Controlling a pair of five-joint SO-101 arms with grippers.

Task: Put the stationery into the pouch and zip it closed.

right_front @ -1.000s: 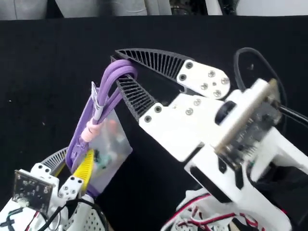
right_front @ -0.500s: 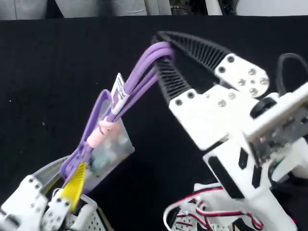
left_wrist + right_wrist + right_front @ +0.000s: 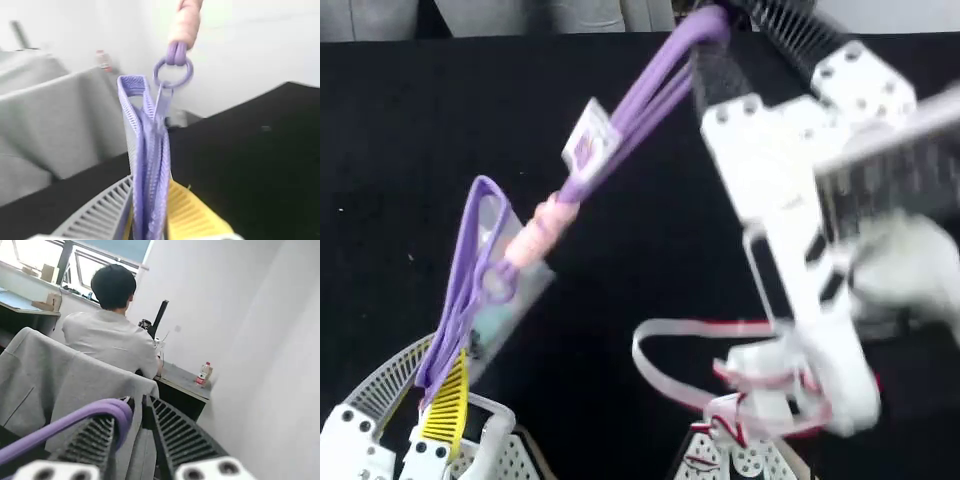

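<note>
High view: the pouch (image 3: 498, 300) hangs in the air over the black table (image 3: 380, 130), stretched slantwise between the two arms, its lower end in the left gripper (image 3: 425, 390) and its purple strap (image 3: 640, 100) running up to the right gripper (image 3: 718, 25). Seen from the left wrist view, the grey and yellow fingers are pressed together on the pouch's zipper edge (image 3: 147, 165). In the right wrist view the right gripper is partly open, with the strap looped around its left finger.
</note>
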